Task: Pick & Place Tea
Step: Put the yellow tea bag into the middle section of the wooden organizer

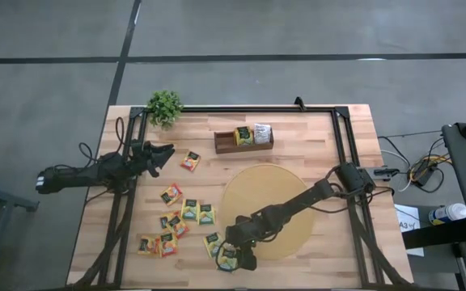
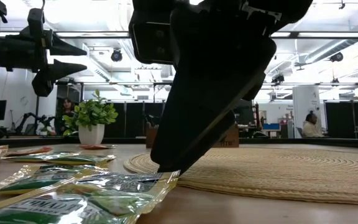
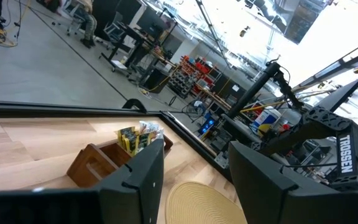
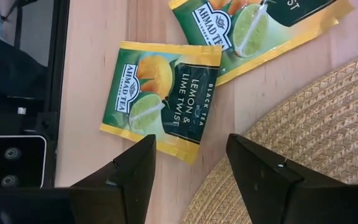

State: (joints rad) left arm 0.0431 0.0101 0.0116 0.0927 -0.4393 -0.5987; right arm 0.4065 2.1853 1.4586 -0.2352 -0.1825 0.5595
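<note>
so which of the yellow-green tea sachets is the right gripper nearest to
The yellow-green lemon and lime twist sachet lying flat on the wood beside the round woven mat, directly ahead of the open right gripper. The neighbouring sachet lies farther ahead.

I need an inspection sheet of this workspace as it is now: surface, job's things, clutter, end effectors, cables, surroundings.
Surface: light wooden table with black frame; large round tan woven mat.
Job's things: flat square tea sachets scattered on the left half; two yellow-green ones by the mat edge; some standing in the brown wooden slotted tray.
Clutter: small green potted plant.
End effectors: left end effector raised, open, empty; right end effector low, open over a sachet, not gripping.
Cables: bundle right of table.
Surroundings: concrete floor; person seated behind.
</note>
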